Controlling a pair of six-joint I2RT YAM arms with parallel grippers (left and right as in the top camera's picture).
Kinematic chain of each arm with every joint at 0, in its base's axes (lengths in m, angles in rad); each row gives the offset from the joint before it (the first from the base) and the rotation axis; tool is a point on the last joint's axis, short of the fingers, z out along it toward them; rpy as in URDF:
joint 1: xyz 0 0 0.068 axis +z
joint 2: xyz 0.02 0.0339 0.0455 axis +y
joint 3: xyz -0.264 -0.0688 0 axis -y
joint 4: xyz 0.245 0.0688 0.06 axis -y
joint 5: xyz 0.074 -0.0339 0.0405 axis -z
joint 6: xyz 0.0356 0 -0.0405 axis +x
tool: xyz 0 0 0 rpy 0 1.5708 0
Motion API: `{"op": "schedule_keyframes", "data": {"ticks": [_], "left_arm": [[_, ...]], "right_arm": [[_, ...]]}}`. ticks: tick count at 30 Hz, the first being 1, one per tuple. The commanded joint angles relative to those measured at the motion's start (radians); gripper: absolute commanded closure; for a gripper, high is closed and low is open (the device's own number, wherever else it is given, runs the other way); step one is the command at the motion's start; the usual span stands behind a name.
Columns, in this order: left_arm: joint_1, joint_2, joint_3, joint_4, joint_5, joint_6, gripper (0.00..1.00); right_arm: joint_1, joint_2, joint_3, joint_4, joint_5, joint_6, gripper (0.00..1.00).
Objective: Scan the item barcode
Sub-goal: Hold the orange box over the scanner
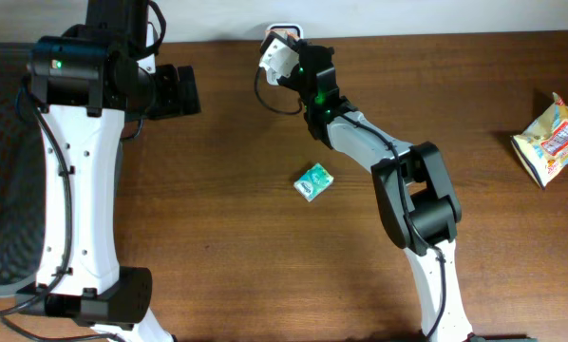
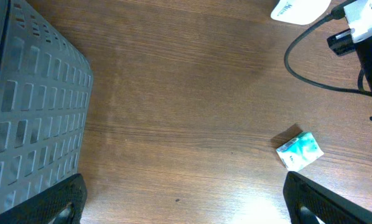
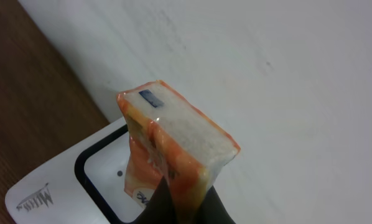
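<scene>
Overhead: R arm reaches from 5 o'clock up to 12 o'clock, where the R end effector (image 1: 286, 59) holds an orange-white pack (image 1: 276, 55) over the 12 o'clock part of the white scanner (image 1: 284, 30), which sits at the counter's (image 1: 217, 190) far edge. I can't tell from here whether pack and scanner touch. A teal pack (image 1: 312, 180) lies flat near frame centre, apart from both arms. A snack bag (image 1: 550, 141) lies at the 3 o'clock edge. L arm runs along the 9 o'clock side, its L end effector (image 1: 177, 91) at approx 10 o'clock, well apart from the packs.

L wrist cam: L end effector (image 2: 185, 202) is spread wide w/ nothing between its fingers (image 2: 61, 200); only bare wood shows there. A grey perforated basket (image 2: 30, 118) fills the 9 o'clock side. The teal pack (image 2: 300, 151) lies at 4 o'clock, tilted. The scanner (image 2: 300, 9) shows at 1 o'clock, w/ a black cable (image 2: 310, 78) looping below it.

R wrist cam: R end effector (image 3: 183, 208) is pinched narrow on the lower part of the orange-white pack (image 3: 173, 146), held upright, a small dark printed patch on its top face. Behind it at 7 o'clock is the scanner (image 3: 55, 186), white w/ a black-rimmed window. The pack hangs over that window; contact unclear. A white wall (image 3: 267, 74) fills the bkgd, wood at 9 o'clock.
</scene>
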Motion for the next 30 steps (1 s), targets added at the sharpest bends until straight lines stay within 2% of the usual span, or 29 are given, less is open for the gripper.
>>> {"op": "schedule_keyframes", "data": {"ticks": [1, 2, 4, 7, 9, 11, 16, 20, 22, 25, 27, 30], "left_arm": [[0.002, -0.018, 0.001, -0.001, -0.011, -0.006, 0.01], [0.002, -0.019, 0.001, -0.002, -0.011, -0.006, 0.01], [0.002, -0.018, 0.001, -0.002, -0.011, -0.006, 0.01], [0.002, -0.018, 0.001, -0.002, -0.011, -0.006, 0.01], [0.002, -0.018, 0.001, -0.002, -0.011, -0.006, 0.01], [0.002, -0.019, 0.001, -0.002, -0.011, -0.006, 0.01], [0.002, -0.018, 0.001, -0.002, -0.011, -0.006, 0.01], [0.002, -0.018, 0.001, -0.002, -0.011, -0.006, 0.01], [0.002, -0.018, 0.001, -0.002, -0.011, -0.006, 0.01], [0.002, -0.019, 0.001, -0.002, -0.011, -0.006, 0.01], [0.002, -0.018, 0.001, -0.002, -0.011, -0.006, 0.01], [0.002, -0.018, 0.001, -0.002, -0.011, -0.006, 0.01]], "right_arm": [[-0.039, -0.002, 0.017, -0.019, 0.029, 0.111, 0.96], [-0.051, -0.002, 0.026, -0.022, 0.043, 0.298, 0.96], [-0.062, -0.003, 0.123, -0.114, 0.023, 0.48, 0.96], [-0.066, -0.002, 0.415, -0.436, 0.016, 0.52, 0.96], [-0.082, 0.003, 0.446, -0.515, 0.016, 0.602, 0.96], [-0.078, 0.031, 0.445, -0.56, 0.016, 0.609, 0.96], [-0.06, 0.115, 0.443, -0.544, 0.016, 0.617, 0.96], [-0.047, 0.144, 0.441, -0.602, 0.016, 0.425, 0.96], [-0.029, 0.145, 0.441, -0.605, 0.016, 0.404, 0.96], [-0.008, 0.146, 0.441, -0.649, 0.032, 0.299, 0.96], [-0.009, 0.146, 0.442, -0.639, 0.055, 0.3, 0.96], [-0.015, 0.132, 0.505, -0.628, 0.256, 0.377, 0.96]]}}
